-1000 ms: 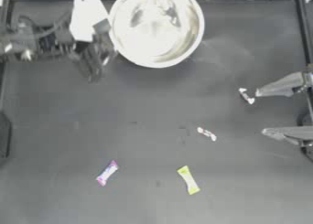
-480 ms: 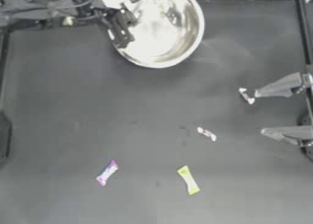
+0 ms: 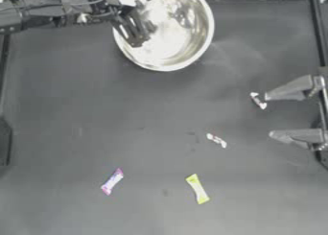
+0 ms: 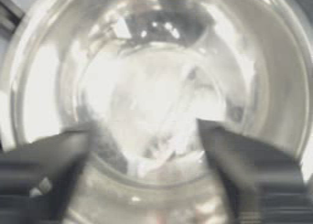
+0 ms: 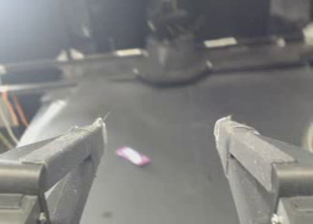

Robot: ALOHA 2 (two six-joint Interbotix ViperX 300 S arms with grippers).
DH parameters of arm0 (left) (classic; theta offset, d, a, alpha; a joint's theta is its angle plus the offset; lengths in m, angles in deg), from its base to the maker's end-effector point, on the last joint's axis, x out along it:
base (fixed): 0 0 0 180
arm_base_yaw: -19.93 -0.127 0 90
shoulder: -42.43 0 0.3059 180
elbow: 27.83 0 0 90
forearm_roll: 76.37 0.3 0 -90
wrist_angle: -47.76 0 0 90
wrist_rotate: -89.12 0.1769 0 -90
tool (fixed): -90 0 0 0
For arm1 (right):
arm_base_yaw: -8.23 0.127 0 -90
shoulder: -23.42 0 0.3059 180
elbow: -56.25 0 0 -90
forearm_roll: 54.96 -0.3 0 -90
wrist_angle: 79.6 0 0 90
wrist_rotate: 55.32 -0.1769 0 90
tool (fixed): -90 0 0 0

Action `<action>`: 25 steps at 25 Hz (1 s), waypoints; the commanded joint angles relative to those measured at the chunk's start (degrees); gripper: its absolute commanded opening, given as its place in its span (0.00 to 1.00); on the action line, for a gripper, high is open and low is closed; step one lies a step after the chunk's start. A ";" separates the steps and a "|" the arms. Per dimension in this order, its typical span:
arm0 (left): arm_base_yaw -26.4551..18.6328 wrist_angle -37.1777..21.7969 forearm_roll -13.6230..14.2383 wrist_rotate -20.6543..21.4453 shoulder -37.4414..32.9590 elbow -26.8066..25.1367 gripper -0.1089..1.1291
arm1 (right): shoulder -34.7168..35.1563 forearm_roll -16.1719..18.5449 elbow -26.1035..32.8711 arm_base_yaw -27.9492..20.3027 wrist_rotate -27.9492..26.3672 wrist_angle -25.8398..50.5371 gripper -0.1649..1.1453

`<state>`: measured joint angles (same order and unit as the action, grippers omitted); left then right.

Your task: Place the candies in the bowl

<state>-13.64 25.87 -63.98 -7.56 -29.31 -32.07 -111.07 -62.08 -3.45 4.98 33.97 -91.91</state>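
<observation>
No brand, label or writing can be read on any wrapper or on the bowl.

At the far left of the top view the left arm reaches in along the upper edge, and its left pincer [image 3: 135,29] hangs over the left inner part of the bowl [image 3: 192,52]. The jaws stand apart, released; the left wrist view shows the bowl's shiny inside [image 4: 153,104] between them. A small pale shape lies low between the jaws there, but it is too blurred to say whether it is a candy.

Lower on the dark worktop [image 3: 76,109], well away from both pincers, lies the pink-purple candy [image 3: 112,181]. To its right, also near the lower edge, lies the yellow-green candy [image 3: 197,188]. The two are well apart from each other and far from the bowl.

Further right, nearer the middle, a white candy with red marks [image 3: 216,140] lies alone. Another white candy with red marks [image 3: 258,100] lies just beside the tip of the upper jaw of the right pincer [image 3: 274,115]; I cannot tell whether they touch.

The right pincer sits at the right edge, jaws wide apart, holding nothing. In its wrist view the pink-purple candy [image 5: 132,156] shows far off on the worktop between the jaws.
</observation>
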 commanded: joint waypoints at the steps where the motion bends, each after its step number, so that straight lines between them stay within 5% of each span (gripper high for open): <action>1: -0.09 0.62 0.00 0.00 -2.37 1.58 0.86 | 0.26 -1.41 1.93 -1.32 0.09 1.93 0.89; 4: 0.00 0.62 0.00 0.00 -3.87 0.97 0.85 | 0.00 -3.25 2.64 -3.25 0.09 4.31 0.89; 10: 1.85 0.62 0.00 0.09 -10.37 -2.20 0.85 | -2.29 -8.70 5.36 -15.21 0.18 18.28 0.88; 25: 11.07 0.62 -0.44 -0.35 -24.61 -13.27 0.85 | 0.44 -7.65 10.28 -32.70 -1.32 41.66 0.88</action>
<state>-3.27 26.23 -64.16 -7.82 -50.32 -45.34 -111.78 -69.90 5.52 -25.60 32.92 -51.48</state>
